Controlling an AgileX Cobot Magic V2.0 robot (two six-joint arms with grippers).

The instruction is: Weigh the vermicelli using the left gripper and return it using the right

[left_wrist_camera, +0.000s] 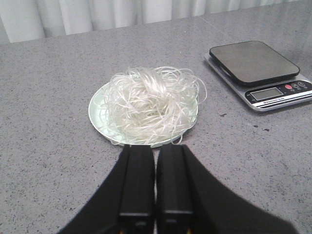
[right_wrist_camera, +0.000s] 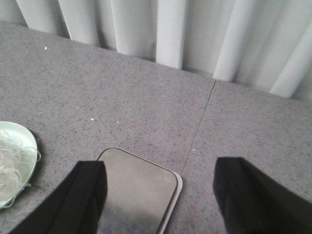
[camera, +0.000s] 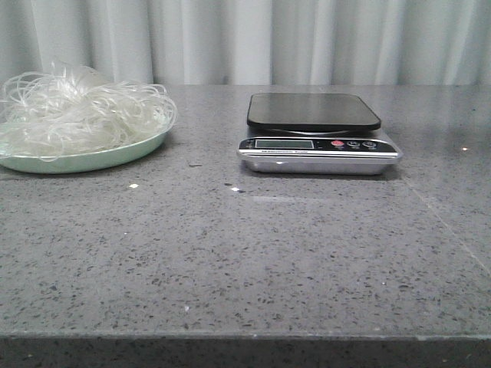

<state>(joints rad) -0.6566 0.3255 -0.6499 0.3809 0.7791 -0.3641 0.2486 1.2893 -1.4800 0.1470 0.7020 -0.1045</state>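
The vermicelli (camera: 73, 111) is a fluffy tangle of translucent white strands on a pale green plate (camera: 100, 159) at the table's far left. It also shows in the left wrist view (left_wrist_camera: 151, 102). The scale (camera: 314, 132) with its black platform stands right of centre, nothing on it. My left gripper (left_wrist_camera: 156, 151) is shut and empty, hovering just short of the plate's near rim (left_wrist_camera: 97, 117). My right gripper (right_wrist_camera: 158, 195) is open and empty above the scale's platform (right_wrist_camera: 136, 190). Neither gripper shows in the front view.
The grey speckled table (camera: 245, 261) runs back to white curtains (camera: 245, 38). A seam (right_wrist_camera: 202, 117) crosses the tabletop right of the scale. A few small white specks (camera: 133, 185) lie in front of the plate.
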